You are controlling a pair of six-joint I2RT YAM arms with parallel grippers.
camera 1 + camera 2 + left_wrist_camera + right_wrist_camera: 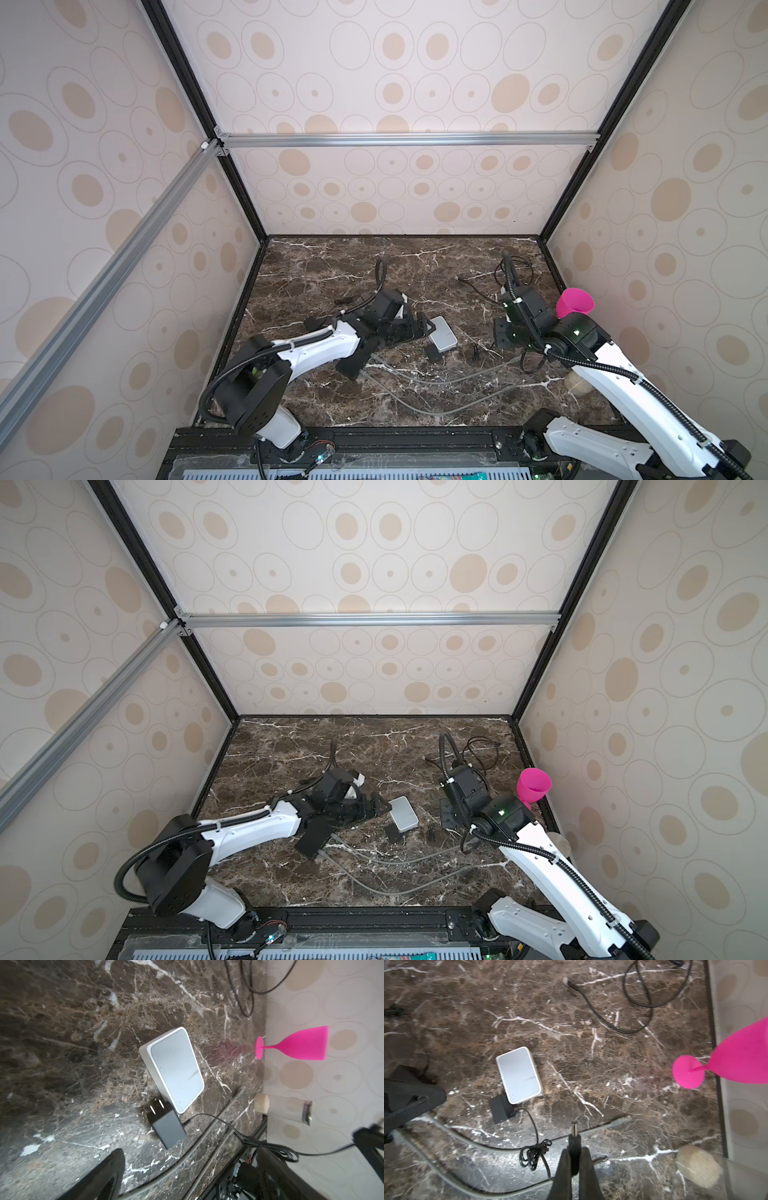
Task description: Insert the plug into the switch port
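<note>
The switch point(443, 337) is a flat white box lying on the marble table, with a black power adapter point(434, 353) against its near end. Its port does not show in any view. My left gripper point(422, 328) stands open just left of the switch, apart from it. In the left wrist view table, grey cables and the plug's black cord lie between its fingers point(108, 1172). My right gripper point(574, 1152) is shut on the black barrel plug point(574, 1136), whose metal tip sticks out ahead and points over the table, well to the right of the switch point(519, 1075).
A pink goblet point(575, 303) stands by the right wall, and a clear glass point(579, 382) stands nearer the front. Two grey cables point(436, 380) curve across the front of the table. A loose black cable point(515, 270) lies at the back right. The plug's cord is bundled point(535, 1153) near the adapter.
</note>
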